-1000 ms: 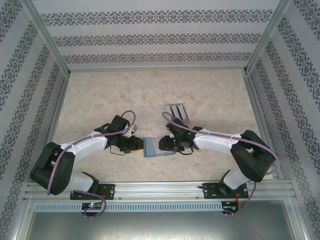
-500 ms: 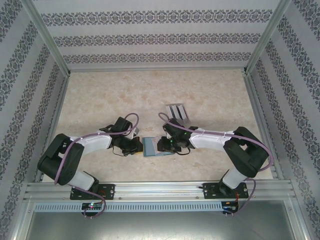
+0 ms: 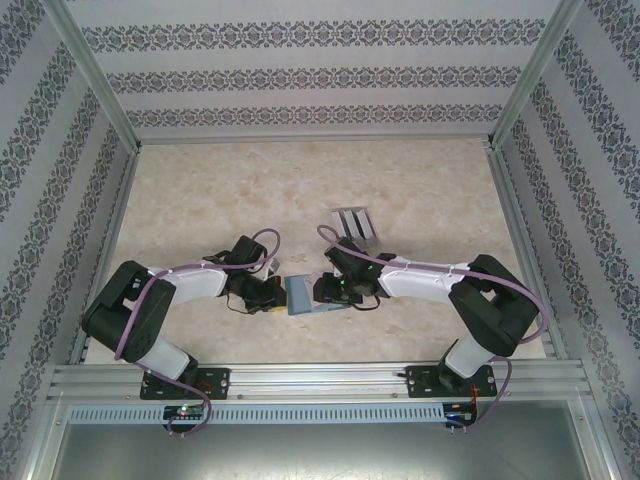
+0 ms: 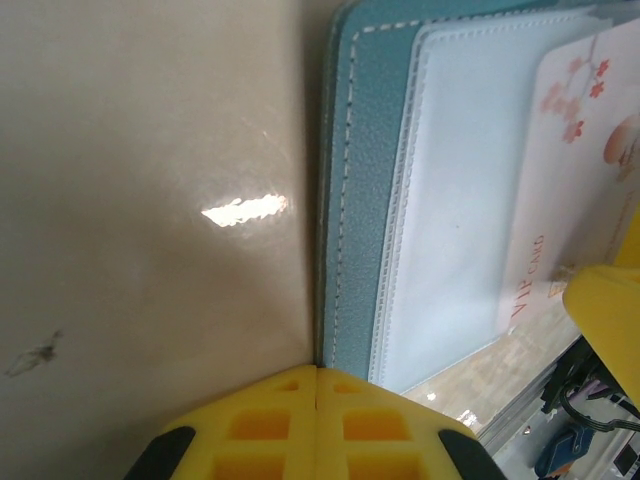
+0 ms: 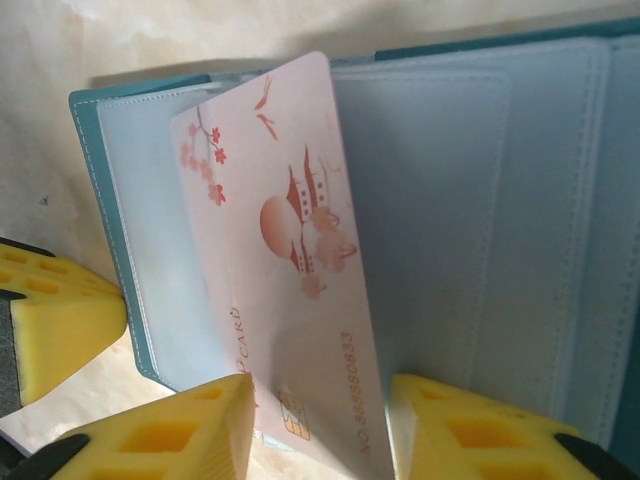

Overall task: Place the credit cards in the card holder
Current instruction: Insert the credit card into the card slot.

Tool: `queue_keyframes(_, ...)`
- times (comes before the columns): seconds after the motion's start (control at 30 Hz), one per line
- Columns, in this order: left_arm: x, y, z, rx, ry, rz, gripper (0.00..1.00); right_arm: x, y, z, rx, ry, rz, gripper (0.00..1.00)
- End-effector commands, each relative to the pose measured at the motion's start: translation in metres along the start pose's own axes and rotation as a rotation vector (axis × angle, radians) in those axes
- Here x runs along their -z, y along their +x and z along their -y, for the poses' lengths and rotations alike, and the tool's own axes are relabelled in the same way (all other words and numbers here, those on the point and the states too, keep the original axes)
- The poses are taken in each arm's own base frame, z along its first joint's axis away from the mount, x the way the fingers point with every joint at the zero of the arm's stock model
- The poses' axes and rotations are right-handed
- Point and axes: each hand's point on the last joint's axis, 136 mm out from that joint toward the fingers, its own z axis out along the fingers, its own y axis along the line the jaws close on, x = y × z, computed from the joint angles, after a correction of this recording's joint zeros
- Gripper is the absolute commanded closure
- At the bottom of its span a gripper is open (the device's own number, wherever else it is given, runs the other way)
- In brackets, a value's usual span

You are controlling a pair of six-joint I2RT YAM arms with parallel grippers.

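The teal card holder [image 3: 298, 297] lies open on the table between both grippers, its light-blue pockets [image 5: 450, 200] facing up. A pale pink credit card [image 5: 290, 260] with a red pagoda and "VIP CARD" lettering is tilted up over the left pocket. My right gripper [image 5: 322, 390] is part open around its long edges at the chip end. My left gripper [image 4: 318, 372] is shut with nothing between the fingers, and its tips touch the card holder's stitched outer edge [image 4: 345, 200]. From above, the left gripper [image 3: 275, 293] and right gripper [image 3: 322, 290] flank the card holder. Other cards are out of view.
A grey ridged three-slot rack [image 3: 354, 222] stands just behind the right arm. Marbled beige tabletop [image 3: 200, 190] stretches out to patterned walls on three sides. A metal rail [image 3: 320, 378] runs along the near edge.
The left gripper has come down and closed beside the card holder. The left arm's elbow has swung to the right.
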Motion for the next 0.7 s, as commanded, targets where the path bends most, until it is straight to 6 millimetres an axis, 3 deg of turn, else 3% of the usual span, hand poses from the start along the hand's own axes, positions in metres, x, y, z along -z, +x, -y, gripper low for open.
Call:
queue_keyframes(0.0, -0.004, 0.001, 0.000, -0.027, -0.003, -0.005, 1.00, 0.008, -0.001, 0.005, -0.007, 0.033, 0.043, 0.55)
queue_keyframes(0.23, -0.004, 0.005, -0.008, -0.014, -0.039, -0.018, 1.00, 0.017, -0.005, 0.003, 0.029, 0.044, 0.070, 0.62)
queue_keyframes(0.4, -0.004, 0.005, -0.007, -0.008, -0.038, -0.021, 1.00, 0.008, -0.001, 0.001, 0.032, 0.034, 0.037, 0.71)
queue_keyframes(0.47, -0.004, 0.004, -0.008, -0.008, -0.037, -0.013, 1.00, 0.004, 0.000, 0.001, 0.037, 0.041, 0.031, 0.70)
queue_keyframes(0.53, -0.005, 0.005, -0.007, -0.008, -0.038, -0.022, 1.00, 0.002, 0.001, 0.004, 0.040, 0.063, 0.030, 0.59)
queue_keyframes(0.67, -0.003, 0.005, -0.007, -0.009, -0.035, -0.012, 1.00, -0.002, 0.002, -0.001, 0.048, 0.051, 0.019, 0.61)
